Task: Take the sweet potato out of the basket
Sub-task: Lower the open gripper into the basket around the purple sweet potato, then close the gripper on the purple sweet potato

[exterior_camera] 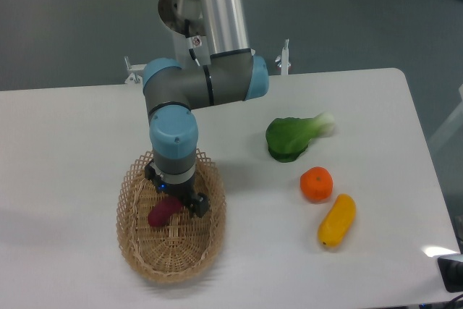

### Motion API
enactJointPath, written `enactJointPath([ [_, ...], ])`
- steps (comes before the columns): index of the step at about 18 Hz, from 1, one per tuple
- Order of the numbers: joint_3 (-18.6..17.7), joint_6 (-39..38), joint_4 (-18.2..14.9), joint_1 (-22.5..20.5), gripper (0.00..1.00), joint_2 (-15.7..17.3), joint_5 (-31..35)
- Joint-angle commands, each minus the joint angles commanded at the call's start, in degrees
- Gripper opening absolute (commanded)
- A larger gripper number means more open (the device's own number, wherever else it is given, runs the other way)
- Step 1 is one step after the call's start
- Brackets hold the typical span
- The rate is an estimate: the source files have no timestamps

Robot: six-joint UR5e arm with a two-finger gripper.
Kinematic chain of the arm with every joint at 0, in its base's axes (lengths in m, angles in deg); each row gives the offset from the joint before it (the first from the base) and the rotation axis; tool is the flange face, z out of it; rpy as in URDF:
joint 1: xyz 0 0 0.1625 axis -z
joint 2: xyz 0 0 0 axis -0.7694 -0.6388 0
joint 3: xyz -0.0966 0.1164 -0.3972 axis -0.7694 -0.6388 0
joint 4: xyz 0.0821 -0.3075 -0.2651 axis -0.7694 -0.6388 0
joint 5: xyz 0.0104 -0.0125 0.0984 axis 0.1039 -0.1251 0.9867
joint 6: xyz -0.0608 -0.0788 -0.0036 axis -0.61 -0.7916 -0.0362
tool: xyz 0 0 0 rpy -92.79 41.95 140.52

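Observation:
The tan wicker basket (142, 252) lies at the front left of the white table. Inside it rests the magenta-purple sweet potato (161, 213), its upper right end hidden under the tool. My gripper (176, 197) points straight down into the basket, right over that end of the tuber. Its fingers straddle the sweet potato, one at the upper left and one at the lower right. The wrist hides the fingertips, so whether they press on the tuber does not show.
A green leafy vegetable (289, 137) lies right of the basket. A round orange (316, 184) and a yellow oblong fruit (337, 220) sit further right, toward the front. The arm's elbow (202, 85) hangs over the table behind the basket.

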Motion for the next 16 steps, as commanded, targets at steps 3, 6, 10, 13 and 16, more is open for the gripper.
enactJointPath([
  [3, 0.0, 0.0, 0.0, 0.1, 0.87, 0.0, 0.2],
  [6, 0.1, 0.7, -0.2, 0.1, 0.40, 0.3, 0.4],
  [10, 0.3, 0.8, -0.3, 0.1, 0.20, 0.5, 0.4],
  [13, 0.7, 0.8, -0.3, 0.1, 0.13, 0.8, 1.3],
  [16, 1.1, 1.2, -0.3, 0.0, 0.12, 1.5, 1.6],
])
